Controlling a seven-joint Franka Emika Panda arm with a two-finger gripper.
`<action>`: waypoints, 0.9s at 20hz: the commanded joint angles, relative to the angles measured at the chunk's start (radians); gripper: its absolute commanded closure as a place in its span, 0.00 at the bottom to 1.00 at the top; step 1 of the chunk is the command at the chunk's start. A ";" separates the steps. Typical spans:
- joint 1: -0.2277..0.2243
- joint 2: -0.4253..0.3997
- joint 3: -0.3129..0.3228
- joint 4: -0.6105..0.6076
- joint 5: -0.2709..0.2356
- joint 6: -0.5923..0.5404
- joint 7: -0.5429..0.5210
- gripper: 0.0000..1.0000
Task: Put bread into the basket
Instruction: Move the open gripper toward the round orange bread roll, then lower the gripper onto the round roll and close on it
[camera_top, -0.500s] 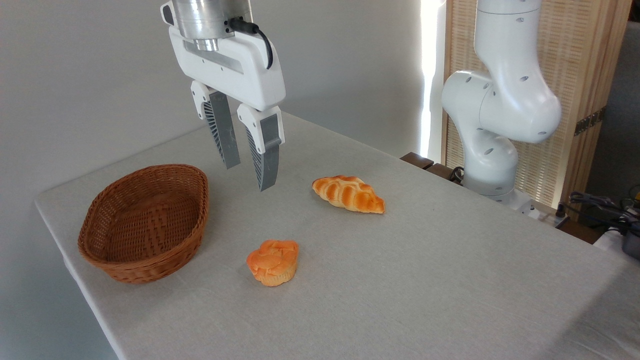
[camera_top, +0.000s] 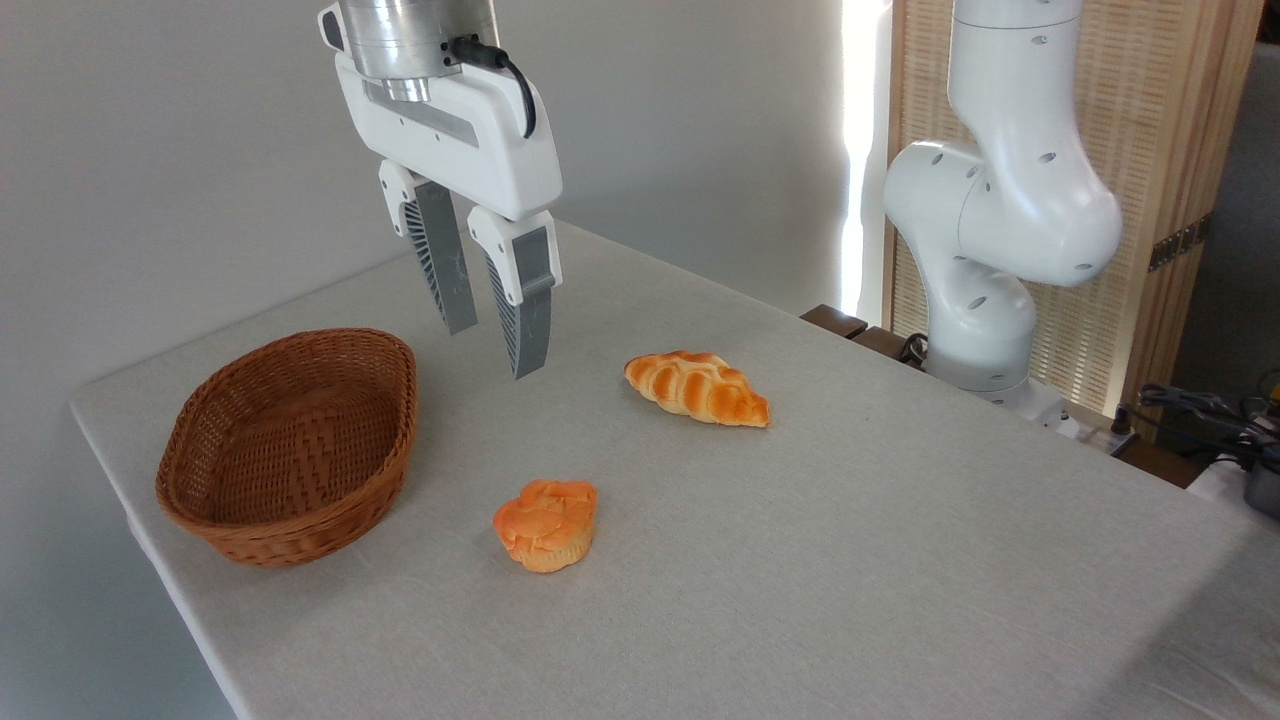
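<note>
The bread (camera_top: 546, 524), a small round bun with a glossy orange knotted top and paler ridged base, sits on the table near the front. To its left stands the oval brown wicker basket (camera_top: 290, 444), with nothing inside. My gripper (camera_top: 492, 352) hangs above the table between the basket and the braided loaf, well above and behind the bun. Its two grey fingers (camera_top: 528, 315) point down, spread apart, with nothing between them.
A longer braided orange loaf (camera_top: 697, 387) lies right of the gripper. The arm's white base (camera_top: 985, 300) stands at the table's far right edge, with cables (camera_top: 1200, 410) beyond it. The table's left edge runs just past the basket.
The gripper has barely moved. The bun, loaf and basket have not moved.
</note>
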 joint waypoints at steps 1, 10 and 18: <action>-0.005 -0.026 0.001 -0.039 -0.005 -0.007 -0.007 0.00; -0.008 -0.105 0.000 -0.390 0.009 0.250 0.260 0.00; -0.016 -0.027 -0.036 -0.516 0.052 0.475 0.271 0.00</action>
